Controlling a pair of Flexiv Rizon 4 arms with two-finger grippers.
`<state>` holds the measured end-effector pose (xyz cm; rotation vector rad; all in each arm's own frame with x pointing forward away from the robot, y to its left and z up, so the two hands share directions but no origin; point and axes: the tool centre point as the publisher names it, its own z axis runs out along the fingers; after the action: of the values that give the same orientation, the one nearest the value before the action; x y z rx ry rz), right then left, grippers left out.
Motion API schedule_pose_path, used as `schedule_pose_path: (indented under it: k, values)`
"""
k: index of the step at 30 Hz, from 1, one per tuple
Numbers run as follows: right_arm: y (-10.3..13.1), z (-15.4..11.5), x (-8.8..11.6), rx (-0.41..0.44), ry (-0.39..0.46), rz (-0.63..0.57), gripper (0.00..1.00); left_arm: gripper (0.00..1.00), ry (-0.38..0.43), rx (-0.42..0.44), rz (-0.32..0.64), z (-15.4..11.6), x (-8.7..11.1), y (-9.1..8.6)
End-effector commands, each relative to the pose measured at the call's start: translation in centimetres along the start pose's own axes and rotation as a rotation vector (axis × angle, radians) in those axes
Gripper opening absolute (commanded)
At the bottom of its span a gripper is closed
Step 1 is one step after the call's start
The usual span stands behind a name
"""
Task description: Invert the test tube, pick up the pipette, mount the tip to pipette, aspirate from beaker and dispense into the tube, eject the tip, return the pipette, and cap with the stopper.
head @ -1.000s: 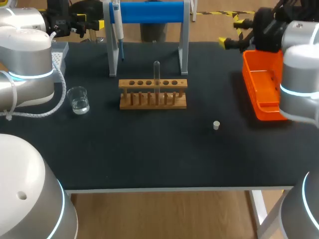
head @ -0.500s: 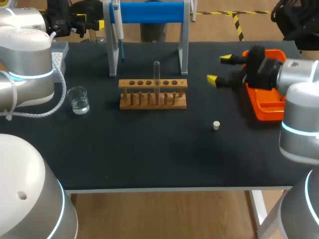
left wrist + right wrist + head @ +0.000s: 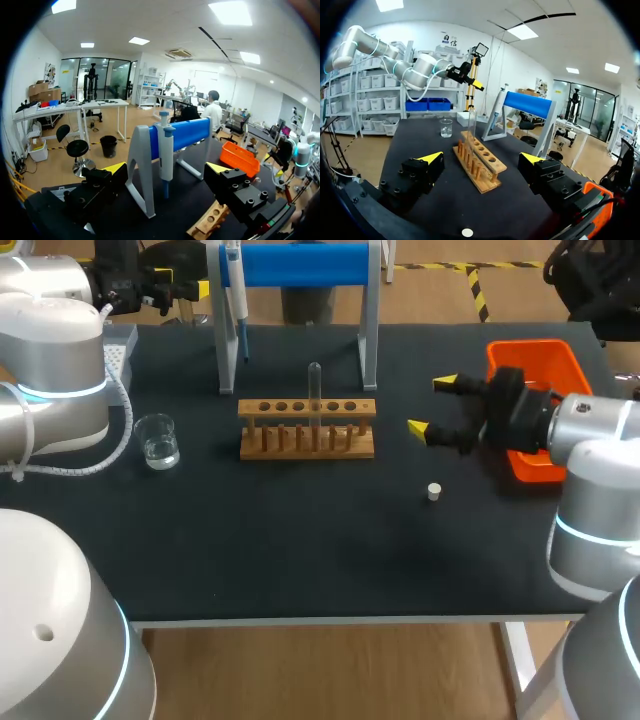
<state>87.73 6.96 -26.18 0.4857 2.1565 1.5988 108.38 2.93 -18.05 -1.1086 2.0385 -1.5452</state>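
A clear test tube (image 3: 314,392) stands upright in the wooden rack (image 3: 307,430), rounded end up. The pipette (image 3: 236,295) hangs on the blue-barred stand (image 3: 300,265). A glass beaker (image 3: 157,440) with liquid sits left of the rack. The white stopper (image 3: 434,491) lies on the mat to the right. My right gripper (image 3: 432,405) hovers open right of the rack, empty; in its wrist view (image 3: 482,158) the rack (image 3: 480,165) and tube (image 3: 471,125) lie ahead. My left gripper (image 3: 183,284) is open at the back left, facing the pipette (image 3: 165,150).
An orange bin (image 3: 530,370) sits at the right edge behind my right arm. A grey tip box (image 3: 118,348) stands at the back left. The stand's white legs (image 3: 368,330) rise behind the rack.
My right arm has swung from above the orange bin leftward and down toward the rack, gripper still open. The left arm has not moved.
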Motion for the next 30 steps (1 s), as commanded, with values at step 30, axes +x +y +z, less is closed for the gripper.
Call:
schedule_pose_path:
  k: [30]
  values:
    - [0.0,-0.1,0.0,-0.002,-0.001,0.000,1.00,1.00,0.179,0.148,0.323,-7.4,22.9,11.7]
